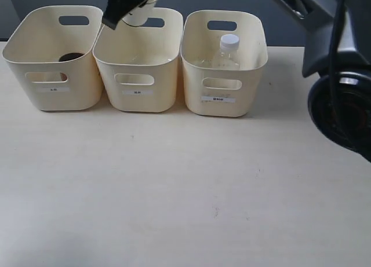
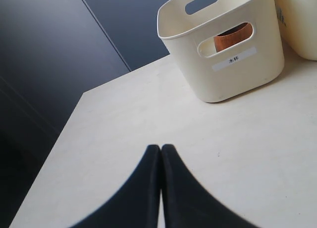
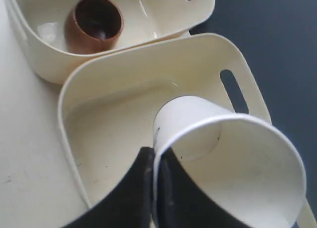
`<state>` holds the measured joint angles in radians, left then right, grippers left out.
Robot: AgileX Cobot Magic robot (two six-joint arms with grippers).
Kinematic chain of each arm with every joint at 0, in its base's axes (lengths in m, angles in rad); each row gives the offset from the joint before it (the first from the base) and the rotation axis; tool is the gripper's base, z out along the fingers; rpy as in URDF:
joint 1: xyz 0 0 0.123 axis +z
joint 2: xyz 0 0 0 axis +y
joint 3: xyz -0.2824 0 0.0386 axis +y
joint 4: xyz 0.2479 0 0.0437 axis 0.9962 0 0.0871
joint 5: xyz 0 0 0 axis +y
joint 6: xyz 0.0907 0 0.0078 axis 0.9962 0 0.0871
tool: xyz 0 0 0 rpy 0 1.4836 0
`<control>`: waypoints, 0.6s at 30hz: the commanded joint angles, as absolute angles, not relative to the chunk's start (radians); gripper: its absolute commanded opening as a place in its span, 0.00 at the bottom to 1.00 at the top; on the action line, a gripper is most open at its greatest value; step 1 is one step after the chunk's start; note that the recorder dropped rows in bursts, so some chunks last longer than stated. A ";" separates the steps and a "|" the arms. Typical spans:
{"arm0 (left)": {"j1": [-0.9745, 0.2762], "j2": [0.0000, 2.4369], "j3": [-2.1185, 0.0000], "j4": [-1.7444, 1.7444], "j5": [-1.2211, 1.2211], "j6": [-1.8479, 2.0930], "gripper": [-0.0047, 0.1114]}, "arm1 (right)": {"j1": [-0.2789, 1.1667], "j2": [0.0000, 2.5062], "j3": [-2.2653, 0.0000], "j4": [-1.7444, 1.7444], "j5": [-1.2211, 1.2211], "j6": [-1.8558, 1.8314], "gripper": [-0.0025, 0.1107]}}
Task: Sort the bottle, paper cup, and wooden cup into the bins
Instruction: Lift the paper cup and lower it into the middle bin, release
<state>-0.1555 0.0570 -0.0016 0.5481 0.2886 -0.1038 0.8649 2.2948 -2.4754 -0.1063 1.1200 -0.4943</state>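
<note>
A small white tapered paper cup point(image 3: 233, 163) hangs tilted above the middle cream plastic tub point(image 1: 138, 64), its rim pinched by the right gripper point(image 3: 154, 188). A squat brown wooden cup point(image 3: 94, 24) sits in the left tub point(image 1: 51, 61); a clear white-capped bottle point(image 1: 227, 52) stands in the right tub point(image 1: 223, 61). The left gripper point(image 2: 161, 181) is clenched, empty, above the pale table point(image 1: 174, 191).

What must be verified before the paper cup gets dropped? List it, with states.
1. Right end effector pinches the paper cup wall: ok.
2. Cup over the middle bin, not its neighbours: ok.
3. Middle bin floor free of other items: ok.
4. Wooden cup already in the left bin: ok.
5. Bottle already in the right bin: ok.
6. Left end effector shut, empty, over the table away from the drop: ok.
</note>
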 commanded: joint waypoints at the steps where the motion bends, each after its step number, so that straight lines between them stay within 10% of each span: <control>1: -0.161 0.054 0.000 0.544 0.285 -0.110 0.04 | 0.829 2.359 -2.478 -0.055 1.062 -0.465 0.02; 9: -0.161 0.054 0.000 0.544 0.285 -0.110 0.04 | 0.814 2.439 -2.478 -0.032 1.011 -0.434 0.04; 18: -0.161 0.054 0.000 0.544 0.285 -0.110 0.04 | 0.803 2.474 -2.478 -0.006 1.044 -0.416 0.31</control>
